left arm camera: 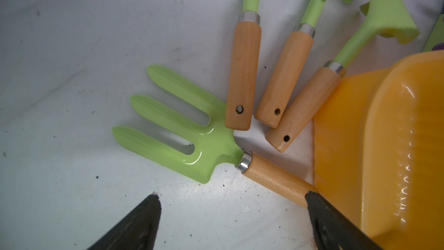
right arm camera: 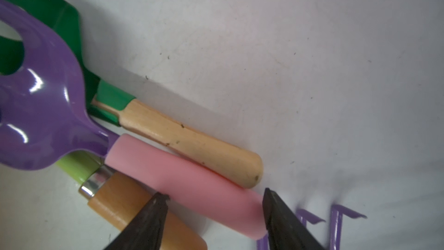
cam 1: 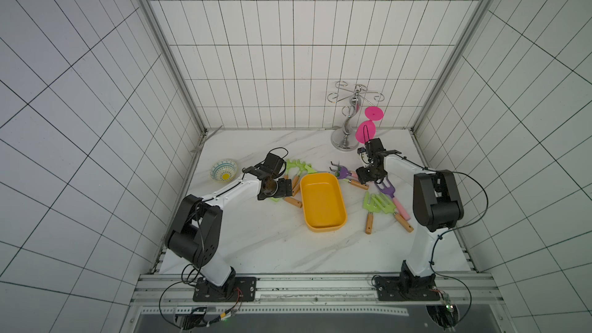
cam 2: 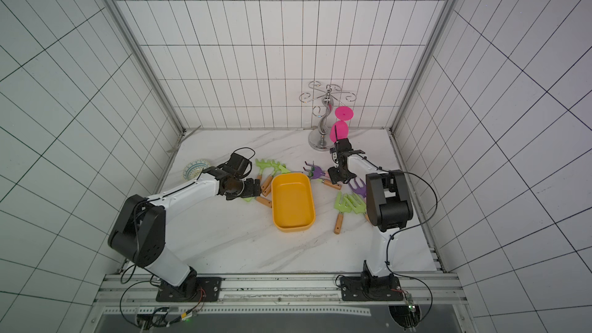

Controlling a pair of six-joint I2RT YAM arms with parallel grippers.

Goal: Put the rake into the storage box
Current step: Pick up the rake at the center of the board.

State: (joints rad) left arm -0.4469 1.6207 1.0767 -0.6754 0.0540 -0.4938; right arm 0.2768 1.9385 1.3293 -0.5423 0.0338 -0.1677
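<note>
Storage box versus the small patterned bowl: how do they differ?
The storage box is plain yellow-orange, rectangular and larger; the bowl is round, smaller, with a blue-and-yellow pattern. The box lies central on the table; the bowl sits near its left edge. Both look empty.

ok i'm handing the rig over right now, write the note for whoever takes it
left gripper: jaws open, empty, over a green fork next to the storage box.
right gripper: jaws straddle the pink handle of a purple tool lying flat; a firm grip cannot be confirmed.
storage box: between the arms, empty.
purple rake: bent tines, beside the box on the right arm's side, not in it.
done: nothing placed yet.
left to do: check that the tool at the right jaws is the rake, lift it, put it in the box, release.
</note>
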